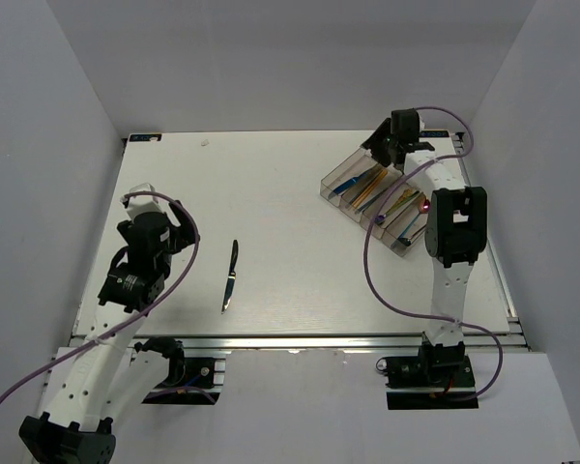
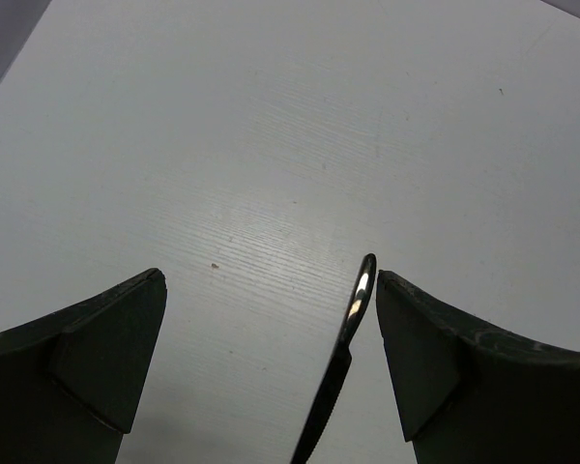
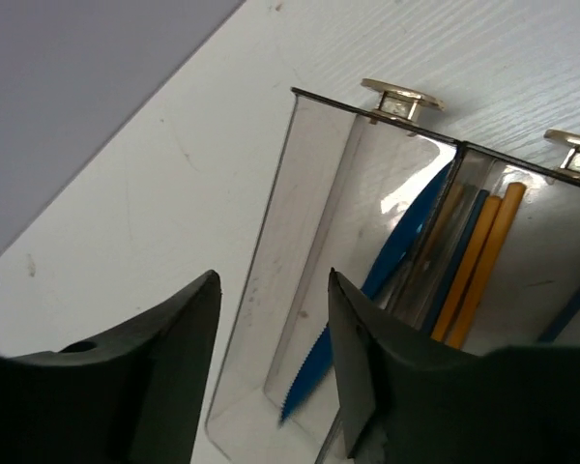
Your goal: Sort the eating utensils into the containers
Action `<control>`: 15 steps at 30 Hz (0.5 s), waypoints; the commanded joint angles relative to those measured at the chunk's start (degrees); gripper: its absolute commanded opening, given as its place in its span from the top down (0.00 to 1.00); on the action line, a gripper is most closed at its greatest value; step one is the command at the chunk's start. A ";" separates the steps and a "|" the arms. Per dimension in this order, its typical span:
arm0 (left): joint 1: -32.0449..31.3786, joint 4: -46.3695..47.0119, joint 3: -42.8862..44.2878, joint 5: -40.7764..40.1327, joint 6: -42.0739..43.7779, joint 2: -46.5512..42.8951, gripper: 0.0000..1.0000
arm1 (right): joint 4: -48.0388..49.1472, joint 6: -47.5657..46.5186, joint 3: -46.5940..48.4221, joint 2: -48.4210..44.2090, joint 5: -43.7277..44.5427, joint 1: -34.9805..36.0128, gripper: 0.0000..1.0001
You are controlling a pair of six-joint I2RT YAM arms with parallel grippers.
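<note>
The black knife (image 1: 230,276), alone on the table (image 1: 290,290) at 8 o'clock from the tray (image 1: 336,182), looks light, stiff, thin and slippery, best pinched across its handle; nothing blocks the left gripper (image 2: 269,278), jaws spread at its 9 o'clock, while the right gripper (image 3: 273,280) hangs spread and empty over the tray.

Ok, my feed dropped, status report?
Left claw open near black knife, loose on table. Right claw open over tray, blue knife inside. Nothing blocking.
</note>
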 commanded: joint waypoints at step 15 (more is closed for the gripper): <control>-0.73 -1.04 3.13 12.53 -2.16 21.23 0.02 | -11.38 -21.33 -7.75 -28.04 10.64 11.92 0.11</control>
